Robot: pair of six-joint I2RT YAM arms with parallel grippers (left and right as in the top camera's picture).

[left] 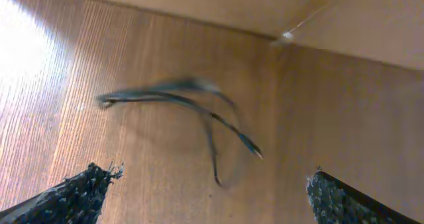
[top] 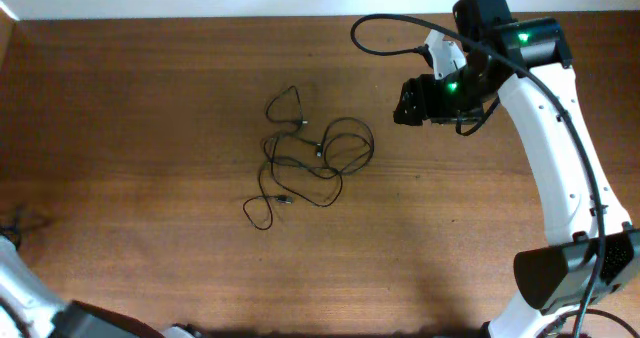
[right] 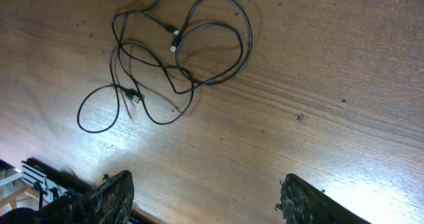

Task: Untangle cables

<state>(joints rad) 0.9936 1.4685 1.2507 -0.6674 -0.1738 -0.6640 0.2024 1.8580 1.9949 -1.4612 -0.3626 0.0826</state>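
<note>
The cables (top: 310,156) are thin black wires lying in a loose tangle of loops with small plug ends at the table's middle. They also show in the right wrist view (right: 175,58). My right gripper (top: 405,108) hovers to the right of the tangle, open and empty (right: 205,184), not touching it. A separate thin dark cable piece (left: 179,101), blurred, is falling through the air ahead of my left gripper (left: 212,177), which is open and empty. This piece seems to show at the far left edge of the overhead view (top: 17,221).
The wooden table (top: 150,98) has a raised wooden wall at the left, seen in the left wrist view (left: 344,25). A thick black arm cable (top: 375,38) loops beside the right arm. The left arm (top: 20,293) sits at the bottom left corner.
</note>
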